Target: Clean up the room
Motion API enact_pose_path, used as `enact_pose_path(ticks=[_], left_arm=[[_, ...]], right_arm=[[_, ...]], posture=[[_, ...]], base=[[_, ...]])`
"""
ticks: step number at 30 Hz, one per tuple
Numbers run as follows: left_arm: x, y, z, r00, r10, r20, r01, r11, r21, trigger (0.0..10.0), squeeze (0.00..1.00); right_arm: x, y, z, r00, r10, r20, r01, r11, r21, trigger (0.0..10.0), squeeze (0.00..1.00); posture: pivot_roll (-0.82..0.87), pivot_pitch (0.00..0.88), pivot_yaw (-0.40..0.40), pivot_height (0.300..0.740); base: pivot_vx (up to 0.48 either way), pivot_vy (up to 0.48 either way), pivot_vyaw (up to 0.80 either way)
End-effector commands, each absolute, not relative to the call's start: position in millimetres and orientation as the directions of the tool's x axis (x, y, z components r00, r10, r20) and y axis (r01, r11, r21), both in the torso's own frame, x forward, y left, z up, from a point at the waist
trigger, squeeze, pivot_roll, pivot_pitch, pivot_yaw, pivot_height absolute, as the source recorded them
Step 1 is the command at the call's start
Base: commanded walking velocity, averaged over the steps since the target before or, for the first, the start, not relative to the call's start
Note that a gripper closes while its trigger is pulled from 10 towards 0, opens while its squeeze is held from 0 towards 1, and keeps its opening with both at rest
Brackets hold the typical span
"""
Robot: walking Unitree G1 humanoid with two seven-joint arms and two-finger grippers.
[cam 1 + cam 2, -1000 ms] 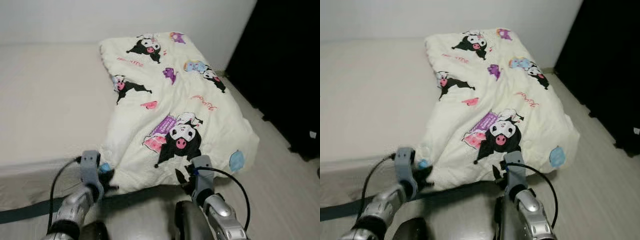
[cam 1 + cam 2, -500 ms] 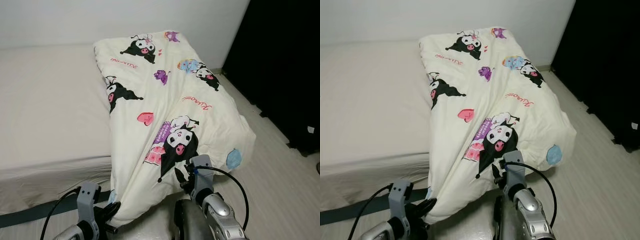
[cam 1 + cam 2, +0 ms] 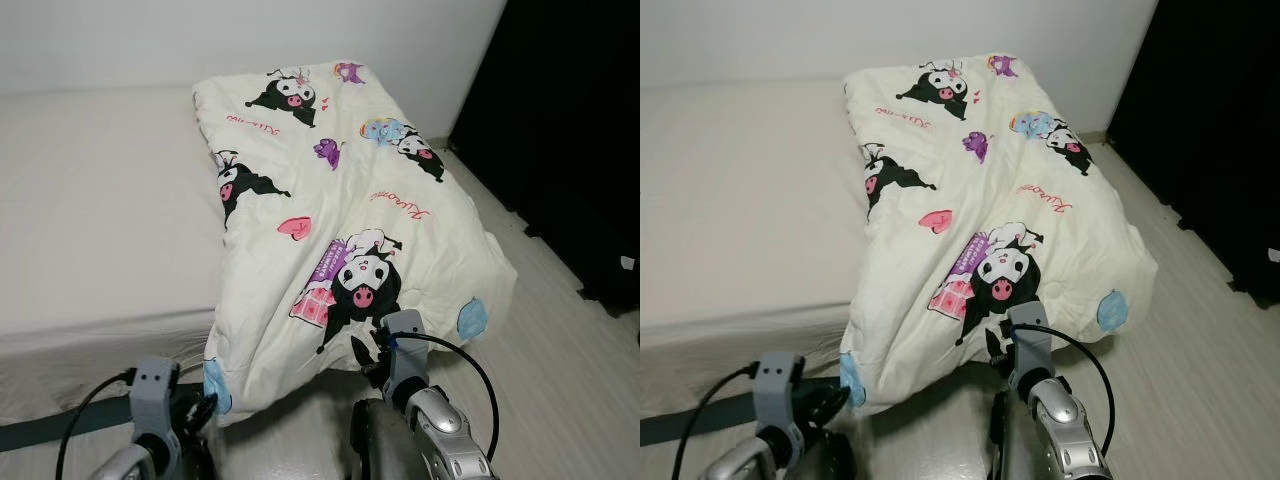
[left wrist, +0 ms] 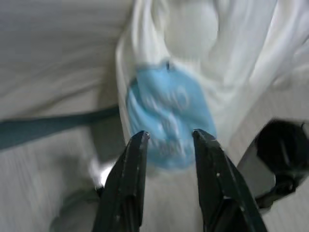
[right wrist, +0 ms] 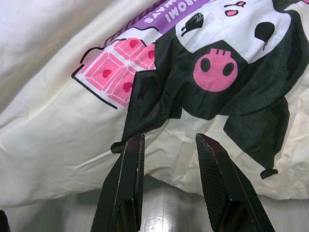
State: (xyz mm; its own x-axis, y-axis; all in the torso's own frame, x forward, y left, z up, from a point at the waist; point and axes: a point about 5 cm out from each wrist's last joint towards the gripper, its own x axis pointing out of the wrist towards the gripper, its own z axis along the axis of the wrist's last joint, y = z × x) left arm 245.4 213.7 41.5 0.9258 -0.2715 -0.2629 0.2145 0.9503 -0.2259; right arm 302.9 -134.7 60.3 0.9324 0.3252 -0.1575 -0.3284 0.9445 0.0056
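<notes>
A cream quilt [image 3: 340, 200] printed with black cartoon figures lies lengthwise on the right part of the bed [image 3: 100, 200], and its near end droops over the bed's edge. The near left corner, marked by a blue patch [image 4: 169, 116], hangs free just beyond my left gripper [image 3: 200, 410]. That gripper is open, its fingers [image 4: 130, 183] apart with nothing between them. My right gripper [image 3: 365, 358] is open too, close under the quilt's near edge by the big black and pink figure [image 5: 222, 67], not touching it.
The mattress has a pale sheet, and a dark band [image 3: 50, 430] runs along its base. A black curtain or cabinet [image 3: 560, 130] stands at the right, with a strip of light floor [image 3: 560, 380] between it and the bed. A white wall is behind.
My left gripper, shut on the quilt's blue-patched corner earlier, drew it down off the bed edge and has let go. The right gripper has stayed put.
</notes>
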Motion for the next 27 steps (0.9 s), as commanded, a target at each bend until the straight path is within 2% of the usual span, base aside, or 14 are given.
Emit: enact_pose_path(ticks=[1, 3, 6, 11, 14, 17, 18, 19, 23, 24, 25, 26, 27], left_arm=[[238, 235, 47, 0.941, -0.233, -0.244, 0.176, 0.957, -0.232, 10.0, 0.00], [239, 241, 51, 0.950, -0.212, -0.230, 0.159, 0.961, -0.227, 10.0, 0.00], [252, 259, 64, 0.979, -0.081, -0.187, 0.041, 0.978, -0.206, 10.0, 0.00], [266, 254, 71, 0.987, -0.039, -0.153, 0.007, 0.979, -0.204, 10.0, 0.00], [288, 222, 83, 0.993, -0.082, -0.081, 0.052, 0.947, -0.318, 10.0, 0.00], [293, 209, 87, 0.990, -0.122, -0.064, 0.093, 0.935, -0.341, 10.0, 0.00], [297, 190, 91, 0.980, -0.195, -0.041, 0.167, 0.915, -0.366, 10.0, 0.00], [297, 190, 91, 0.980, -0.195, -0.041, 0.167, 0.915, -0.366, 10.0, 0.00], [309, 144, 100, 0.931, -0.365, 0.012, 0.332, 0.834, -0.441, 10.0, 0.00], [312, 125, 94, 0.895, -0.444, -0.041, 0.391, 0.826, -0.405, 10.0, 0.00], [313, 121, 92, 0.886, -0.460, -0.057, 0.405, 0.827, -0.391, 10.0, 0.00], [313, 121, 92, 0.886, -0.460, -0.057, 0.405, 0.827, -0.391, 10.0, 0.00], [317, 121, 84, 0.901, -0.417, -0.119, 0.362, 0.874, -0.325, 10.0, 0.00]], right_arm=[[298, -135, 52, 0.929, 0.321, -0.182, -0.321, 0.946, 0.031, 10.0, 0.00], [298, -134, 51, 0.928, 0.324, -0.182, -0.324, 0.946, 0.032, 10.0, 0.00], [300, -132, 54, 0.929, 0.328, -0.169, -0.327, 0.944, 0.037, 10.0, 0.00], [305, -131, 58, 0.935, 0.323, -0.145, -0.321, 0.946, 0.035, 10.0, 0.00], [314, -140, 68, 0.960, 0.258, -0.105, -0.259, 0.966, 0.003, 10.0, 0.00], [316, -143, 69, 0.964, 0.246, -0.103, -0.247, 0.969, 0.010, 10.0, 0.00], [317, -146, 70, 0.966, 0.239, -0.103, -0.238, 0.971, 0.014, 10.0, 0.00], [317, -146, 70, 0.966, 0.239, -0.103, -0.238, 0.971, 0.014, 10.0, 0.00], [318, -147, 69, 0.965, 0.238, -0.109, -0.239, 0.971, 0.004, 10.0, 0.00], [319, -146, 69, 0.965, 0.240, -0.110, -0.241, 0.970, 0.003, 10.0, 0.00], [319, -146, 69, 0.965, 0.240, -0.110, -0.241, 0.970, 0.003, 10.0, 0.00], [319, -146, 69, 0.965, 0.240, -0.110, -0.241, 0.970, 0.003, 10.0, 0.00], [318, -146, 68, 0.964, 0.241, -0.110, -0.243, 0.970, 0.002, 10.0, 0.00]], posture=[[-0.07, 0.277, -0.056, 0.555], [-0.07, 0.277, -0.056, 0.555], [-0.06, 0.260, -0.058, 0.555], [-0.06, 0.254, -0.055, 0.555], [-0.07, 0.216, -0.050, 0.555], [-0.07, 0.215, -0.050, 0.555], [-0.06, 0.213, -0.052, 0.555], [-0.06, 0.213, -0.052, 0.555], [-0.06, 0.208, -0.061, 0.555], [-0.06, 0.211, -0.062, 0.555], [-0.06, 0.211, -0.062, 0.555], [-0.06, 0.211, -0.062, 0.555], [-0.06, 0.213, -0.062, 0.555]], base=[[0.000, 0.000, 0.00], [0.000, 0.000, 0.00], [0.000, 0.000, 0.00], [0.000, 0.000, 0.00], [0.000, 0.000, 0.00], [0.000, 0.000, 0.00], [0.000, 0.000, 0.00], [0.000, 0.000, 0.00], [0.000, 0.000, 0.00], [0.000, 0.000, 0.00], [0.000, 0.000, 0.00], [0.000, 0.000, 0.00], [0.000, 0.000, 0.00]])
